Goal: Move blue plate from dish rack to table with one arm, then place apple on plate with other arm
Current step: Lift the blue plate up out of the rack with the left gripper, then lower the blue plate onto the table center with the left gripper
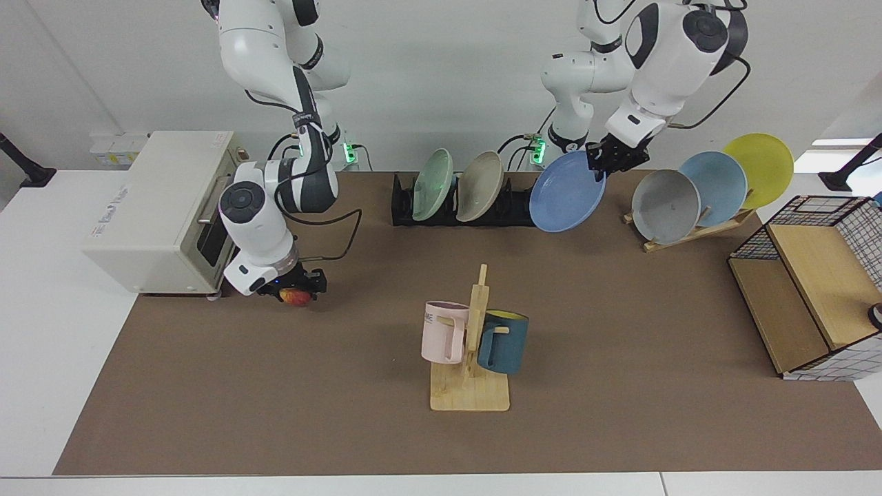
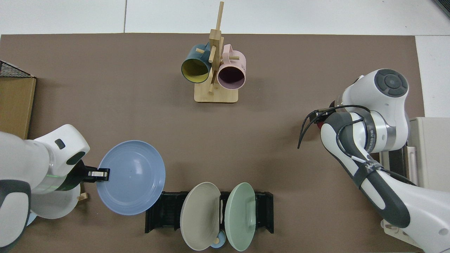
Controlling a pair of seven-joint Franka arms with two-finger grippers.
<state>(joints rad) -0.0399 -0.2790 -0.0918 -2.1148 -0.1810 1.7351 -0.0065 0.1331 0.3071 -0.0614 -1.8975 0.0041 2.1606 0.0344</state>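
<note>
Robot lab staged as a kitchen: two white arms mounted behind a brown surface (image 1: 620, 386) with white borders, bare white wall, plus props: toaster oven (image 1: 155, 210), plate racks, mug stand (image 1: 472, 358), wire basket (image 1: 820, 282).

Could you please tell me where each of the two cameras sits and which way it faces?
Facing view: across the table, looking at both arm bases; the left hand grips the periwinkle-blue round plate, the right hand is shut on the small red-yellow apple.
Top view: overhead, looking straight down, with the arm bases at its bottom edge; the left hand is at the plate's rim.
Both show the low black slotted dish rack and the wooden mug stand.
</note>
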